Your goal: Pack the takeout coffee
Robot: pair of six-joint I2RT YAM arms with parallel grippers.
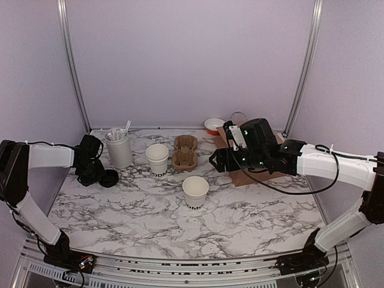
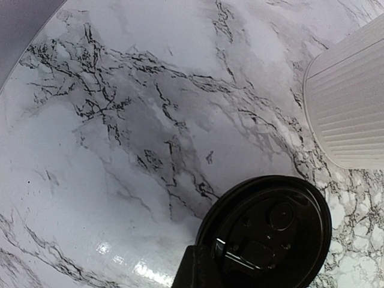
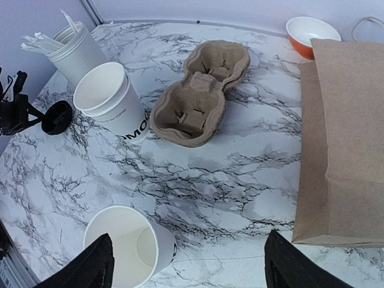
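The table (image 1: 120, 210) was white marble, patterned with dark grey veins. The cup toward the back edge (image 1: 157, 159) and the cup nearer the middle (image 1: 195, 192) were white, with dark lettering low on their sides. The lid (image 2: 270, 234) near the left edge was glossy black. The ribbed canister (image 1: 119, 150) and its sticks (image 1: 120, 133) were white. The tray (image 1: 185, 151) and the bag (image 3: 348, 138) were brown. The bowl (image 1: 213, 126) at the back edge was orange outside and white inside. The walls (image 1: 192, 60) were pale lilac.
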